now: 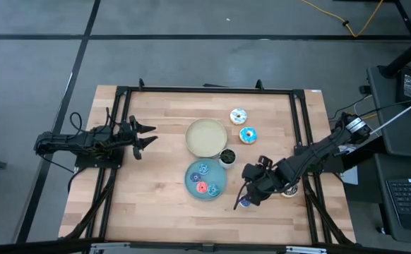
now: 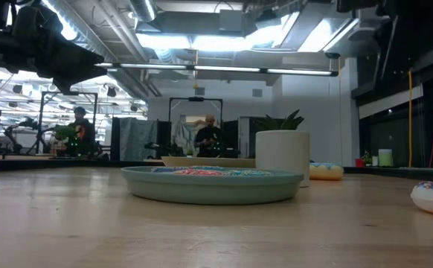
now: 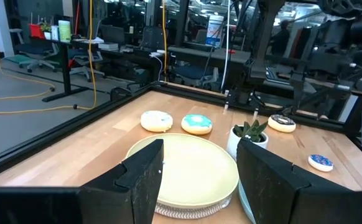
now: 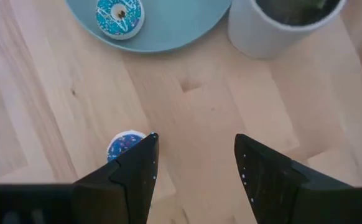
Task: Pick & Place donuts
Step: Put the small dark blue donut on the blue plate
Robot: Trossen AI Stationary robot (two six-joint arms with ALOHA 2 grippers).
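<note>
My right gripper [image 1: 248,197] [image 4: 193,149] hangs open over bare wood near the table's front right, pointing steeply down. A tiny blue donut [image 4: 122,146] [image 1: 244,203] lies flat on the table just outside one finger, not between the two. Several tiny donuts [image 1: 203,178], blue and one pink, lie on the blue plate [image 1: 189,185]. The white-iced donut [image 1: 239,116] and the light-blue-iced donut [image 1: 248,135] rest flat farther back. A dark brown donut [image 3: 282,122] lies under my right arm. My left gripper [image 1: 147,138] [image 3: 199,171] waits open and level at the table's left.
A cream plate [image 1: 195,141] [image 3: 168,155] sits at mid-table, with the blue plate [image 4: 168,31] [image 2: 213,186] in front of it. A small white pot with a plant [image 1: 227,156] [image 4: 274,28] [image 3: 250,135] stands between the plates and my right gripper. Black rails [image 1: 301,134] frame the tabletop.
</note>
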